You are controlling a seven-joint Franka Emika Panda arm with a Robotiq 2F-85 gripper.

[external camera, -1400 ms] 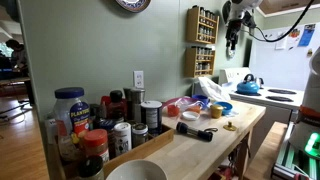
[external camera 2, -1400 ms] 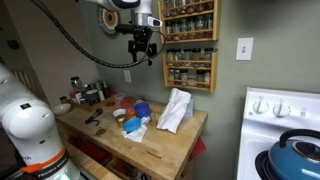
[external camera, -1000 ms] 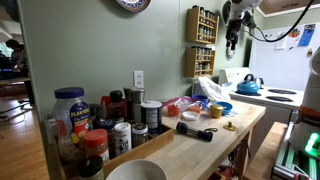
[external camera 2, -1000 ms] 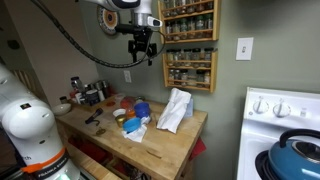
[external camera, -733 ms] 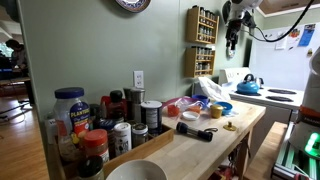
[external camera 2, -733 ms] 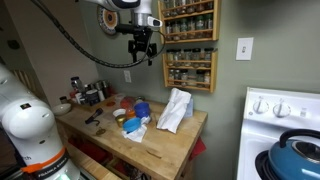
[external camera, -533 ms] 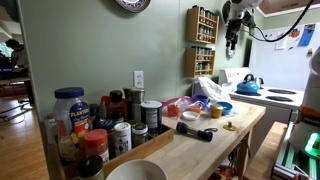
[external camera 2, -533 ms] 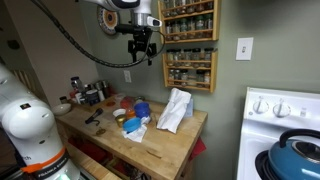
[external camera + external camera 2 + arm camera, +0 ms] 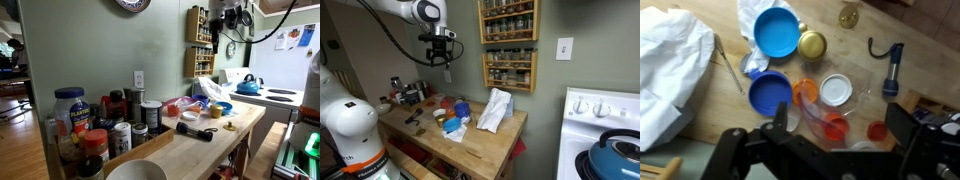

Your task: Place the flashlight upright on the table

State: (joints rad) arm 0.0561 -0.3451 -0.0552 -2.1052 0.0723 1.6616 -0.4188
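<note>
the tool (image 9: 445,72) hangs high above the bench (image 9: 485,145), with open air beneath it. in the wrist view the flashlight (image 9: 891,70) lies on bare wood, with a dark hook-shaped piece (image 9: 875,45) at one end and clear bench along its outer side. two blue bowls (image 9: 777,32), a gold lid (image 9: 812,44), a white lid (image 9: 836,91) and red plastic pieces (image 9: 836,127) crowd the middle. a crumpled white cloth (image 9: 670,70) fills one side. in an exterior view, jars (image 9: 85,125) pack one end of the bench.

The flashlight (image 9: 195,130) is black; the worktop (image 9: 192,149) pale wood; a bowl (image 9: 776,33) bright blue; the cloth (image 9: 670,70) white; a lid (image 9: 812,45) gold.
</note>
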